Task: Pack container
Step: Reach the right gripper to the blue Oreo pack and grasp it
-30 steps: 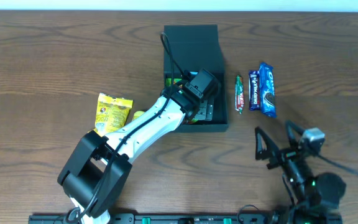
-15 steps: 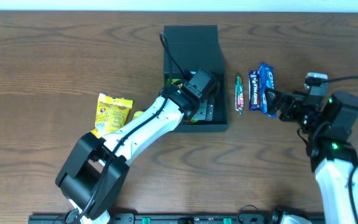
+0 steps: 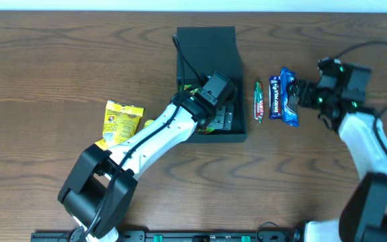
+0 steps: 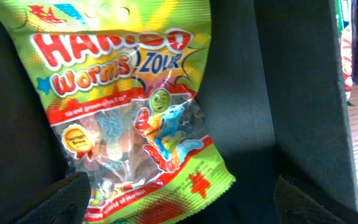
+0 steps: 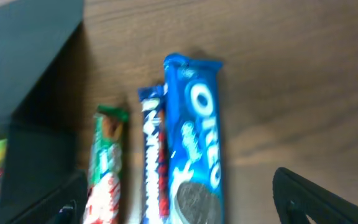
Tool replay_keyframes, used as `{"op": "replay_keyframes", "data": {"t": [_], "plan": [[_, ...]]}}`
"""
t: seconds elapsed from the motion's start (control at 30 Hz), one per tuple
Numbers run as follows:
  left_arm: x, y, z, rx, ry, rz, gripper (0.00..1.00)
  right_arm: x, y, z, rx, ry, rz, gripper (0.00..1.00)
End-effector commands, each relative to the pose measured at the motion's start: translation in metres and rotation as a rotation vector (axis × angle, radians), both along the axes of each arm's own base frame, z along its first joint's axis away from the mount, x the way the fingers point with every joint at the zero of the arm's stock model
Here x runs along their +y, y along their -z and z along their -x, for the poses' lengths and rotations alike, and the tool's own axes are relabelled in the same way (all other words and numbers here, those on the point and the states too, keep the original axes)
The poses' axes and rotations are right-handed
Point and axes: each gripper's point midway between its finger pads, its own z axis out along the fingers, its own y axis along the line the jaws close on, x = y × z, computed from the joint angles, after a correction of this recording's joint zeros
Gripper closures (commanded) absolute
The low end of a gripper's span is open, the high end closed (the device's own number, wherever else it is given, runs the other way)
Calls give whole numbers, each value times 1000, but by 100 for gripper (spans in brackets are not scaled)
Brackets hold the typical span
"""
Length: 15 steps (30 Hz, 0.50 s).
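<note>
On my screens the brown wooden table (image 3: 46,67) fills most of the overhead view. The container (image 3: 207,47) stands on it near the middle, a little toward the far edge, with its lid folded open to the far side. My left arm reaches from the near left corner into the container. The left claw (image 4: 185,211) is inside it, spread wide, with one finger low at each side of the wrist view and nothing between them. Below this claw lies a Haribo packet (image 4: 129,106) flat on the container floor, but I cannot tell if the fingers touch it. My right arm comes from the near right side and bends toward the snacks on the right of the container. The right claw (image 5: 185,205) is also wide and holds nothing. It sits just beside the right end of the row of snacks. A yellow packet (image 3: 121,121) lies on the table left of the container, partly under my left arm. On the right side three long snacks lie side by side, almost parallel: an Oreo pack (image 5: 194,143) outermost, a Dairy Milk bar (image 5: 153,155) touching it, and a thin green and red bar (image 5: 104,168) nearest to the container wall.
</note>
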Motion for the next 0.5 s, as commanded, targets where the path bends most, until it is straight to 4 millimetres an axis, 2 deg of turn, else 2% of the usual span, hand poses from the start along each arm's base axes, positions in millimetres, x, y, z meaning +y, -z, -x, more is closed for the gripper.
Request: {"op": "replay_keyframes", "data": {"t": [0.0, 0.1, 0.2, 0.37, 0.47], "plan": [[5, -15, -8, -30, 0, 21, 5, -6, 13, -16, 35, 0, 99, 7], [10, -15, -12, -28, -15, 19, 5, 4, 34, -26, 75, -26, 105, 12], [14, -15, -15, -29, -25, 19, 5, 2, 53, -28, 120, -14, 144, 14], [15, -15, -15, -22, -27, 27, 5, 3, 79, -24, 182, -13, 166, 18], [15, -15, -15, -20, -27, 29, 5, 1, 88, -21, 208, -16, 176, 23]]}}
